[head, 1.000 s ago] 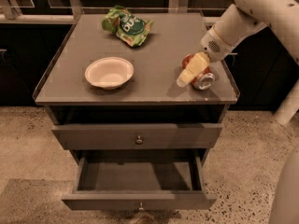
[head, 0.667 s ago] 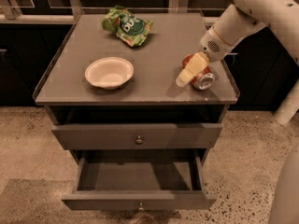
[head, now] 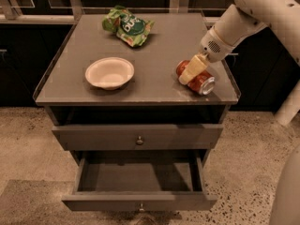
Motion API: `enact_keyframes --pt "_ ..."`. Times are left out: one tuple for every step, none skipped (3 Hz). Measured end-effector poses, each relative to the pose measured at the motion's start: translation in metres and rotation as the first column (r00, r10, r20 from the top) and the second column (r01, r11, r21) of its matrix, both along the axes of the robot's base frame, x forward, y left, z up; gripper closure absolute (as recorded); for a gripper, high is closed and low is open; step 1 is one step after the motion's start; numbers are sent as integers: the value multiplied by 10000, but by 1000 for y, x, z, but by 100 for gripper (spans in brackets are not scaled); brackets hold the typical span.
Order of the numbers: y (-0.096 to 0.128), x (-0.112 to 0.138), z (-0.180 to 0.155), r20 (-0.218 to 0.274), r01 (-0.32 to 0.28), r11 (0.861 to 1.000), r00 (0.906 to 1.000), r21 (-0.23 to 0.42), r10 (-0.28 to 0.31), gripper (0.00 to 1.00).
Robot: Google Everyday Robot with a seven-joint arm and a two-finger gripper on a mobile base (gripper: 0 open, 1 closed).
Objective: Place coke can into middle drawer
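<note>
The coke can [head: 202,82] lies on its side near the right front corner of the cabinet top [head: 159,55], its silver end facing front right. My gripper [head: 188,74] reaches down from the upper right and sits right at the can's left part, covering some of it. The middle drawer [head: 103,203] is the lower one. It is pulled out, and its dark inside shows nothing in it. Its small round knob is at the centre of its front.
A white bowl [head: 109,72] stands on the left of the cabinet top. A green snack bag [head: 127,26] lies at the back. The upper drawer front [head: 93,137] is closed. My white arm [head: 262,13] fills the upper right. The floor is speckled.
</note>
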State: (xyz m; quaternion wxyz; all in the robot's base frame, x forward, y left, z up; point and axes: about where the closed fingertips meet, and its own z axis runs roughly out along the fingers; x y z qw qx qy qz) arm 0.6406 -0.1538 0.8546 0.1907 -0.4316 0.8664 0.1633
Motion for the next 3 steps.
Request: enact_keyframes --pt "0 0 0 -1 -1 10000 10000 0 1 66" --pt "0 0 0 -1 -1 10000 10000 0 1 88" --pt "6 2 1 10 -194 9998 9998 104 193 100"
